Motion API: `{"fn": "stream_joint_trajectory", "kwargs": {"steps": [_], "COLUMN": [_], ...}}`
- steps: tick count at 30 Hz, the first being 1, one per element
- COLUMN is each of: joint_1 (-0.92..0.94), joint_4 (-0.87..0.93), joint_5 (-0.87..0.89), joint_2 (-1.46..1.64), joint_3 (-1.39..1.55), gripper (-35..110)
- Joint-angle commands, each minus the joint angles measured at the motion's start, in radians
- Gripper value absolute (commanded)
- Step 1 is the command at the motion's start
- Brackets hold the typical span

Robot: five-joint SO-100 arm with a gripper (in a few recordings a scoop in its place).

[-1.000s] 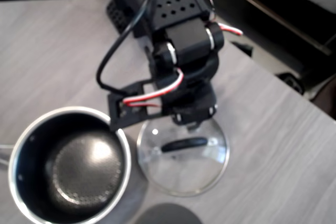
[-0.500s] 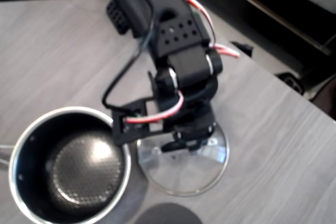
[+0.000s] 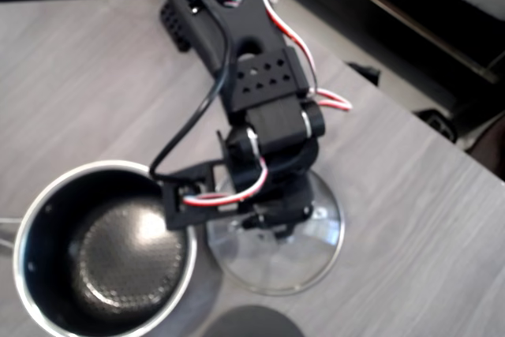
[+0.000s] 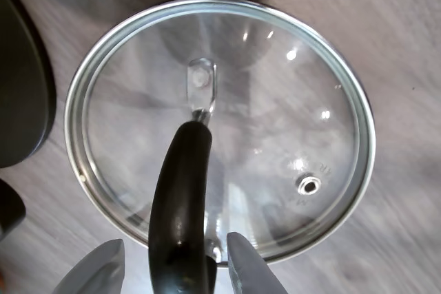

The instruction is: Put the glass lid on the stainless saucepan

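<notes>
The glass lid lies flat on the grey wooden table, just right of the stainless saucepan, which stands open with its dark patterned inside showing. In the wrist view the lid is seen from close above, with its vent hole at the right and its arched black handle running toward the camera. My gripper is open, one grey finger on each side of the handle, with small gaps between the fingers and it. In the overhead view the black arm covers the lid's handle.
A dark grey opaque disc lies at the near edge, below the lid; in the wrist view the disc sits just left of the lid. The table's edge runs diagonally at the right, with a dark floor area beyond.
The arm has reached forward and down over the lid. The handle, seen clearly one second ago, is now hidden under the wrist. Lid and saucepan have not moved.
</notes>
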Motion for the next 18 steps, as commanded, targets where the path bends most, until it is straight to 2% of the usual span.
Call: {"fn": "stream_joint_trajectory", "kwargs": {"steps": [1, 4, 10, 18], "joint_1": [0.008, 0.008, 0.002, -0.060], "joint_4": [0.020, 0.072, 0.186, 0.356], "joint_5": [-0.017, -0.017, -0.018, -0.014], "joint_2": [-0.054, -0.132, -0.258, -0.235], "joint_3": [-0.100, -0.195, -0.394, -0.647], "gripper": [13, 0, 0, 0]}}
